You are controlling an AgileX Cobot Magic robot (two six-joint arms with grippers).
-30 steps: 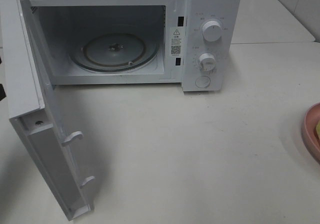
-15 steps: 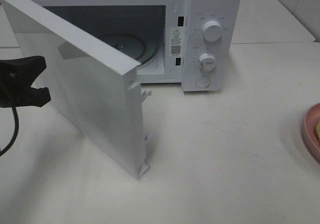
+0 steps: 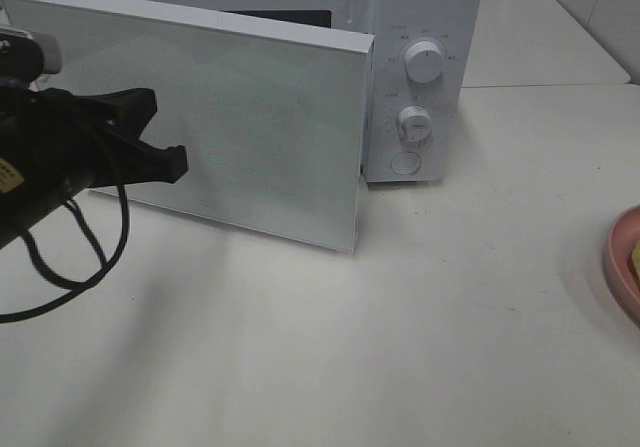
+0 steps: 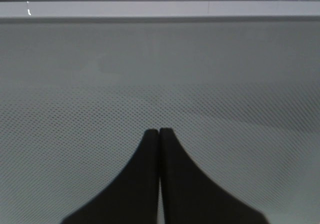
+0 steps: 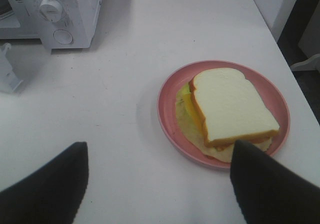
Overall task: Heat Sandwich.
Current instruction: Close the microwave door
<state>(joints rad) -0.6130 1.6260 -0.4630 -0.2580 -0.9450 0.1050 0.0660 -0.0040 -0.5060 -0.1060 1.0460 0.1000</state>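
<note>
The microwave (image 3: 420, 67) is standing at the back of the white tabletop (image 3: 420, 347), and its door (image 3: 250, 117) is hanging partly open, with the free edge sticking out toward the front. The left claw (image 3: 165, 137) is clenched, its 2 fingers (image 4: 150, 169) pressed together with nothing between them, and the tips are lying against the dotted outer face of the door. In front of the microwave, a wide part of the tabletop is lying bare up to the right edge. There the pink plate (image 5: 170, 108) is sitting near the tabletop's edge, well apart from the microwave. The sandwich (image 5: 230, 108) is resting on this plate: 1 pale cream bread slice with a brown crust, a little tilted over yellow layers. The right claw (image 5: 160, 184) is hovering released above the plate, grasping nothing.
</note>
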